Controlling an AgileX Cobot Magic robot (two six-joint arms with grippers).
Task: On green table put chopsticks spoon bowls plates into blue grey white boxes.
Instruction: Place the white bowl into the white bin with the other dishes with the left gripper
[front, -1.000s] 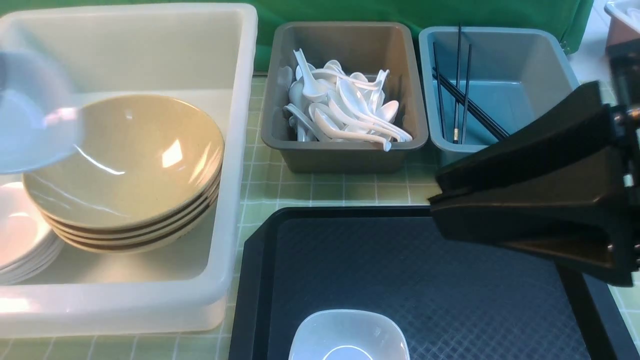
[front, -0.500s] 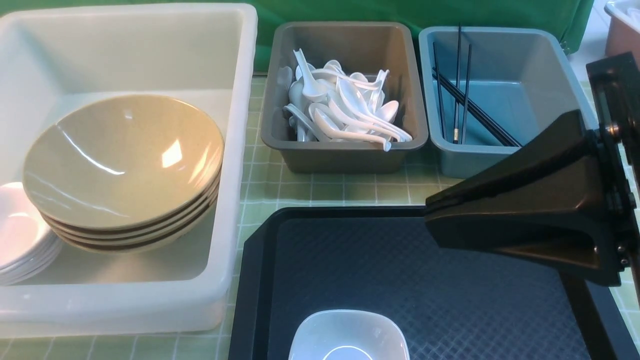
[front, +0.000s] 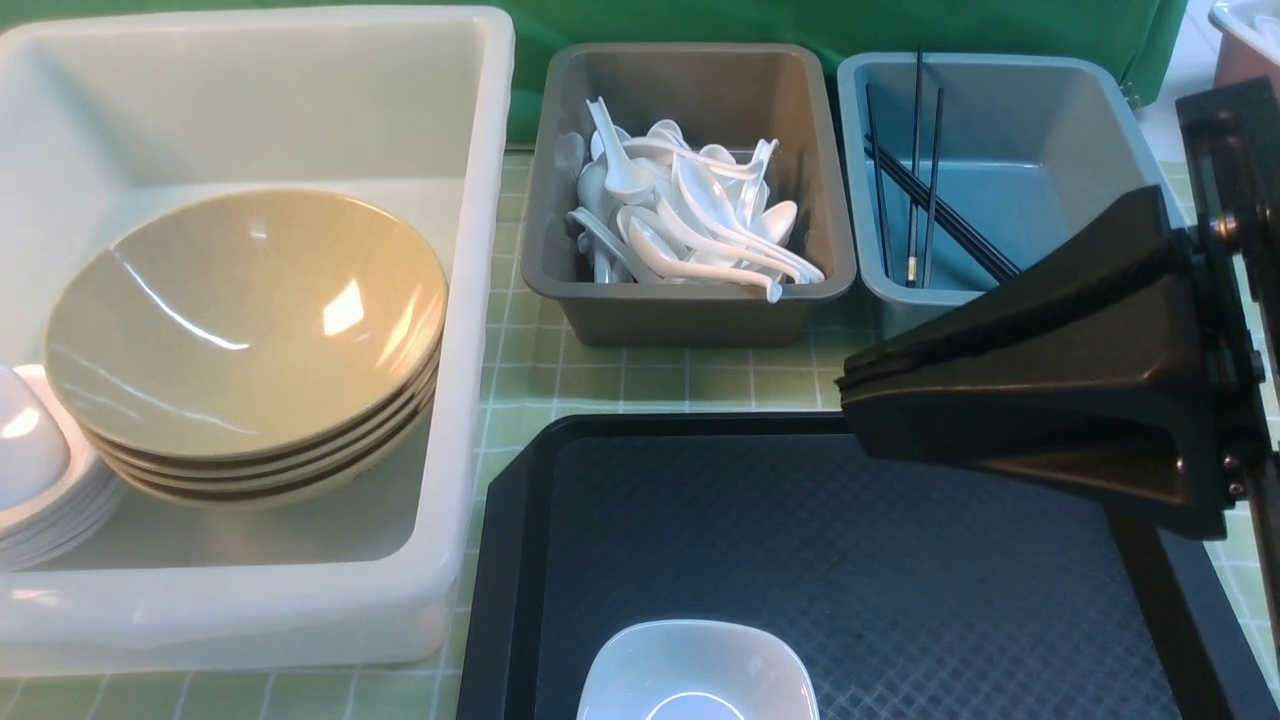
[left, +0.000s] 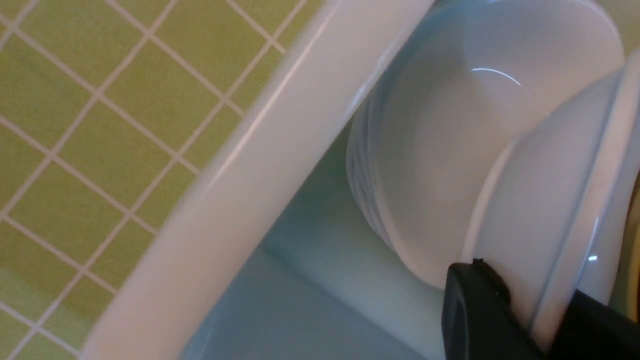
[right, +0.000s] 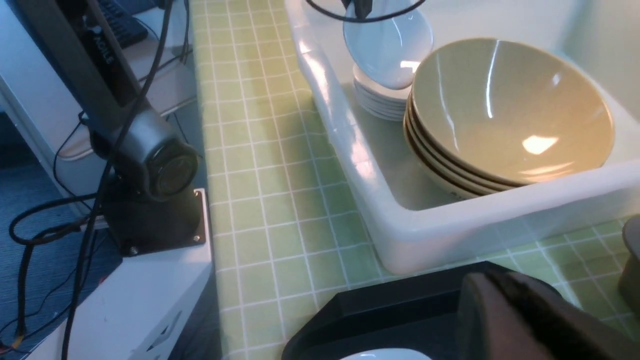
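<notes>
Four tan bowls (front: 245, 320) stacked in your white box (front: 470, 300), front view; right claw (front: 848, 388) pinched together, empty, over black tray (front: 510, 560) | left wrist: left claw (left: 532, 320) clamps small white dish (left: 550, 200) at dish stack (left: 425, 165) | right wrist: small white dish tilted, inside white box.
</notes>
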